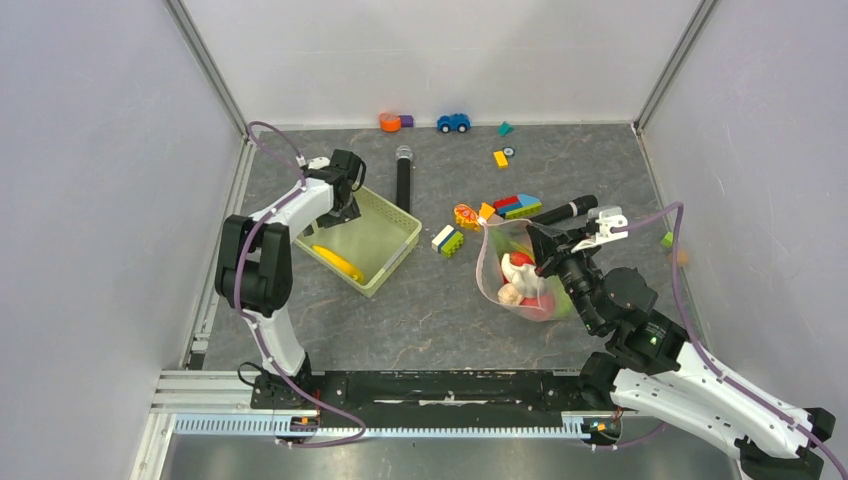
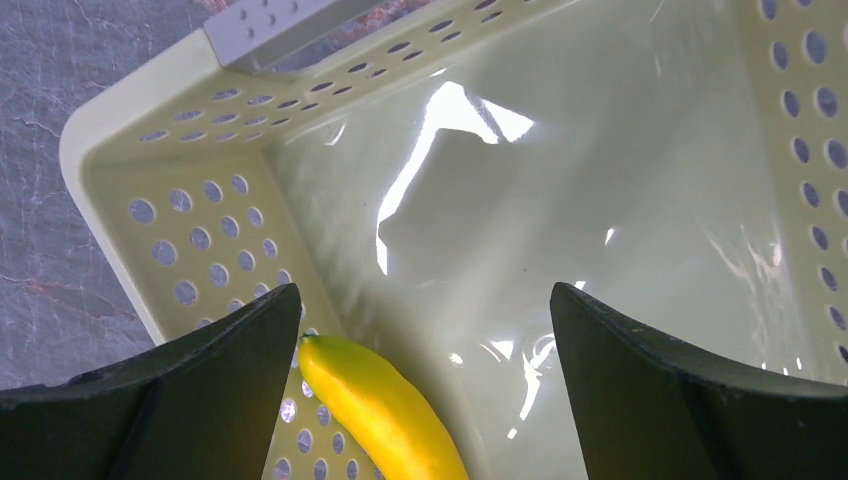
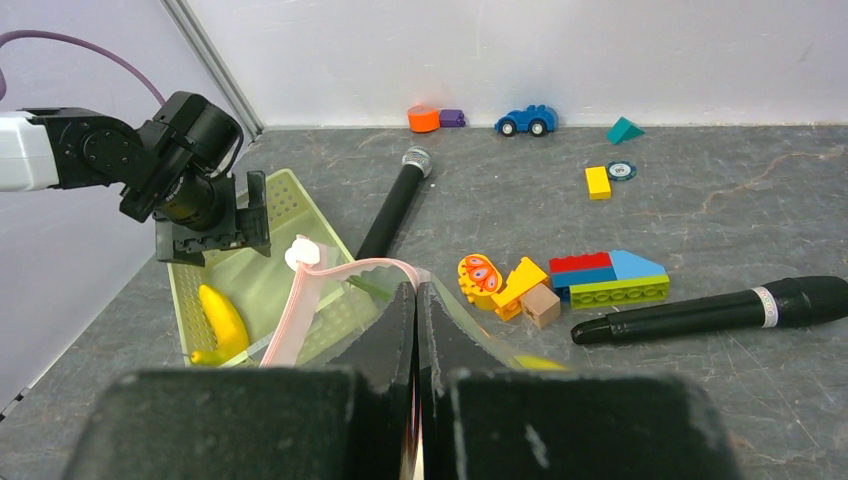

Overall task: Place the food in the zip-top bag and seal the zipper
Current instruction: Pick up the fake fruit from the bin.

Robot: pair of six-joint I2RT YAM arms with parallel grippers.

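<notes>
The zip-top bag (image 1: pixel 510 238) lies right of centre and holds a red tomato (image 1: pixel 520 262), a pinkish fruit (image 1: pixel 510 293) and something green (image 1: pixel 563 300). My right gripper (image 1: pixel 537 240) is shut on the bag's upper edge; in the right wrist view its jaws (image 3: pixel 416 290) are pressed together on the plastic. The pink zipper (image 3: pixel 298 305) curves off to the left. The yellow banana (image 1: pixel 338 263) lies in the pale green basket (image 1: pixel 400 255). My left gripper (image 2: pixel 425 300) hangs open inside the basket, with the banana (image 2: pixel 385 410) near its left finger and untouched.
Two black microphones (image 1: pixel 403 178) (image 1: pixel 565 211) lie at the back and near the bag. Building blocks (image 1: pixel 517 206) and a small block (image 1: pixel 447 240) sit between basket and bag. A blue toy car (image 1: pixel 453 122) and an orange piece (image 1: pixel 389 122) stand by the back wall.
</notes>
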